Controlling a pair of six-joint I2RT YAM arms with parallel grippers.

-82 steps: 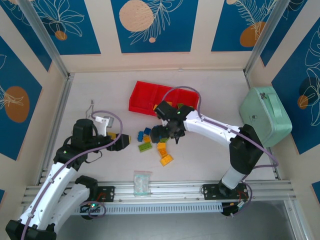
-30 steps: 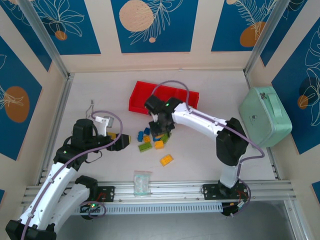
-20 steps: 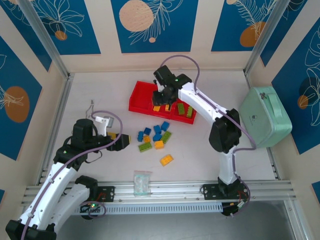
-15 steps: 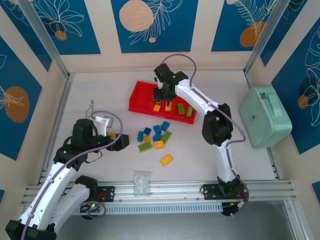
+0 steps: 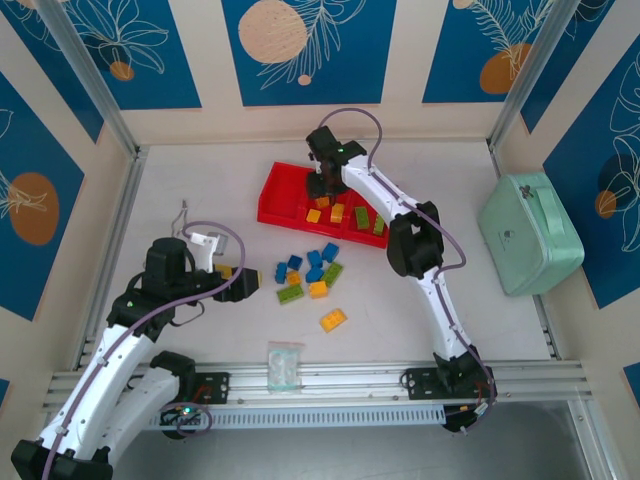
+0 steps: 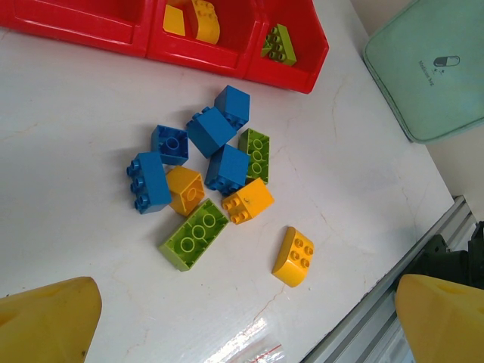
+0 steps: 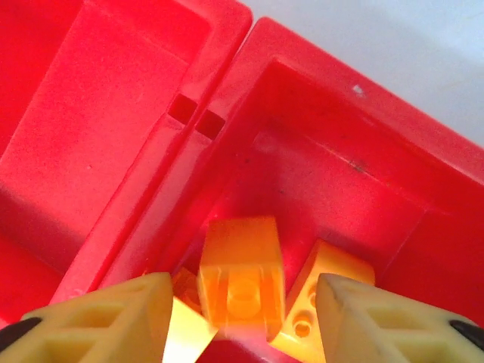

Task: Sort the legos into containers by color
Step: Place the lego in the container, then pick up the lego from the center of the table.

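Red tray (image 5: 282, 195); blue, lime, orange-yellow legos (image 5: 315, 260); mint case (image 5: 530, 232)

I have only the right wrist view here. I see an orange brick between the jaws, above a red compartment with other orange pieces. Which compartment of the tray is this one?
Observer: From the top view, the right jaws are above the middle compartment of the red tray.
Operator: What lies in the compartment to its right?
Observer: The right compartment holds green bricks.
Operator: How many bricks are not sorted yet?
Observer: Ten lie on the table, by the left wrist view: five blue bricks, two loose green bricks and three loose orange bricks.
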